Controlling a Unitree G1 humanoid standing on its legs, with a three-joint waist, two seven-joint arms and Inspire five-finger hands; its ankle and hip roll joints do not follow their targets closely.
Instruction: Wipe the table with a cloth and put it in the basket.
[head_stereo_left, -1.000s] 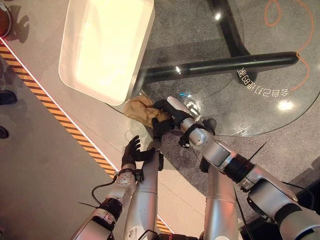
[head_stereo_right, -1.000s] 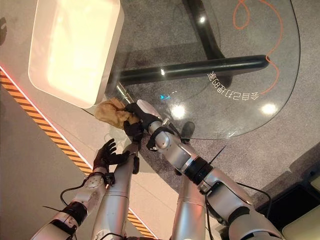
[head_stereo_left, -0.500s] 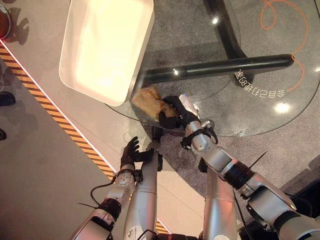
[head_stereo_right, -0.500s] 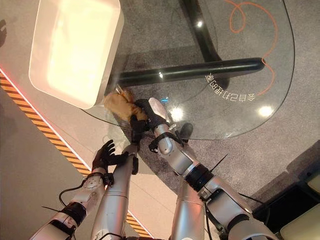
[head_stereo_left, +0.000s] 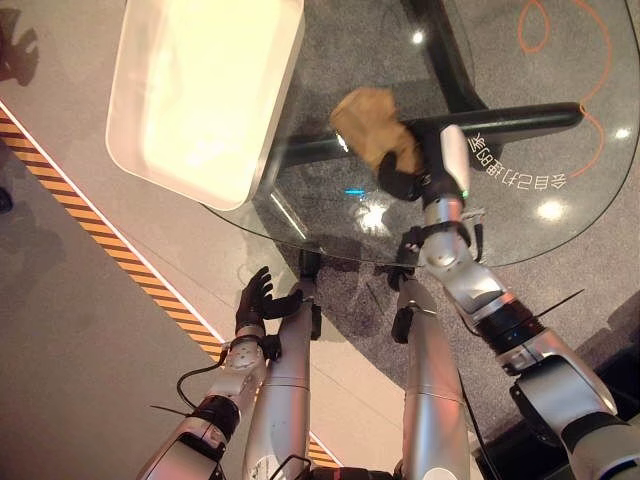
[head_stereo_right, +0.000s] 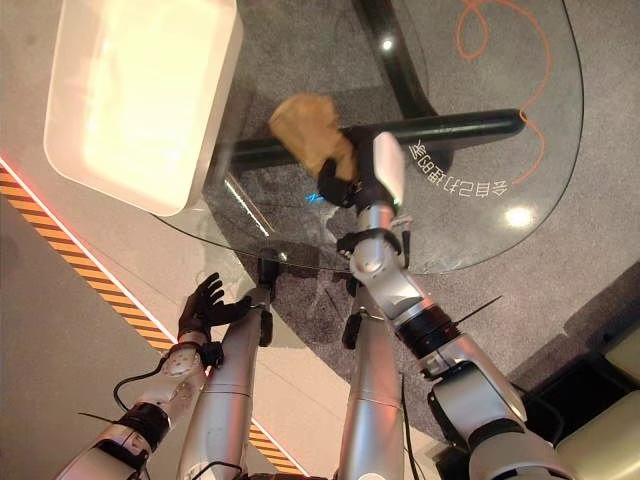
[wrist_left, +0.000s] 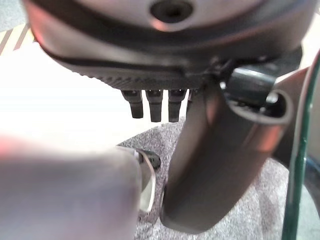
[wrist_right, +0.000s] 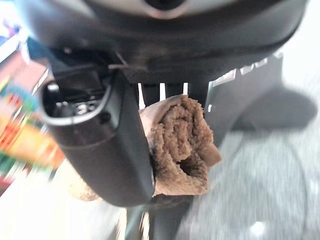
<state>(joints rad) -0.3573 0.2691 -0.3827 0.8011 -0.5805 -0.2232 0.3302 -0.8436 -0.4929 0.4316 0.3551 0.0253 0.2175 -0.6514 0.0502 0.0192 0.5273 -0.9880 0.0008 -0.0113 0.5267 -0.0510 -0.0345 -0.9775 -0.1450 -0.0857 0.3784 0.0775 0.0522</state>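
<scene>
The brown cloth (head_stereo_left: 372, 127) is bunched up in the right hand (head_stereo_left: 420, 178), out over the middle of the round glass table (head_stereo_left: 560, 235). In the right wrist view the cloth (wrist_right: 177, 145) is rolled into a fat lump, with the thumb (wrist_right: 107, 150) on one side and the fingers curled round the other side, so the hand is holding it tight. The cloth is close to the dark bar of the table's leg (head_stereo_left: 520, 122) that shows through the glass. The white basket (head_stereo_left: 200, 95) sits to the left of the cloth, at the table's edge. The left hand (head_stereo_left: 255, 303) is low down by the near edge of the table, with its fingers spread and holding nothing.
</scene>
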